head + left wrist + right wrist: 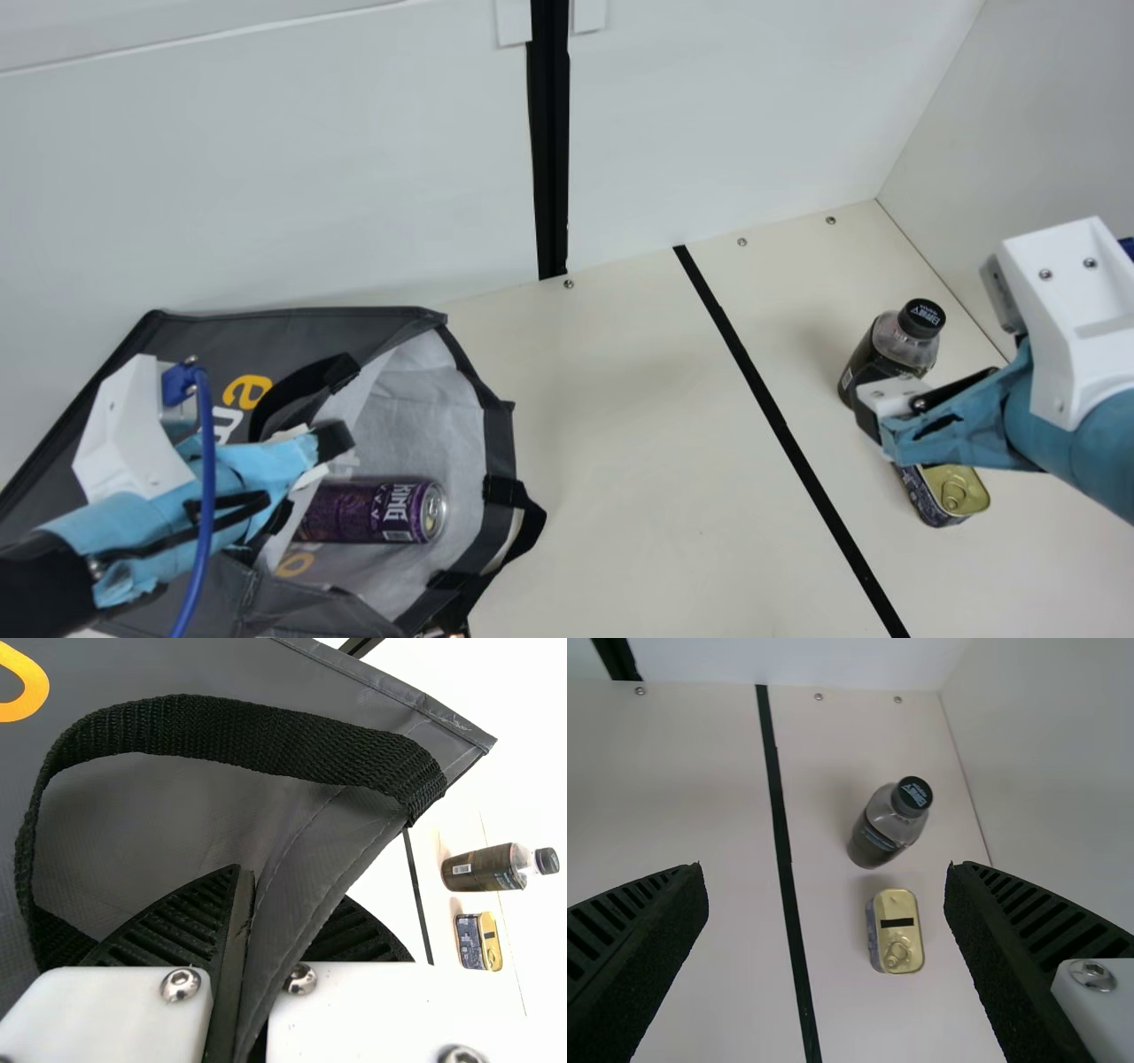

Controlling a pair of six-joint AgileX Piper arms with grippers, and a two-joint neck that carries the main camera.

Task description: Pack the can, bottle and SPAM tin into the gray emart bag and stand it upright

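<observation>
- One black-fingered left gripper (306, 474), clamped on an edge of the gray fabric emart bag (292, 332), which lies on the cream table (611, 461) with its mouth open.
- One purple cylindrical can (363, 511) on its side within the bag, printed side wall and silver end showing.
- One oblong metal tin (943, 496), gold pull-ring lid up, across the black line (780, 416) from the bag.
- One right gripper (873, 425), released, fingers wide apart, above the table near the tin.
- One dark, black-capped plastic bottle (886, 341), upright just beyond the tin.
</observation>
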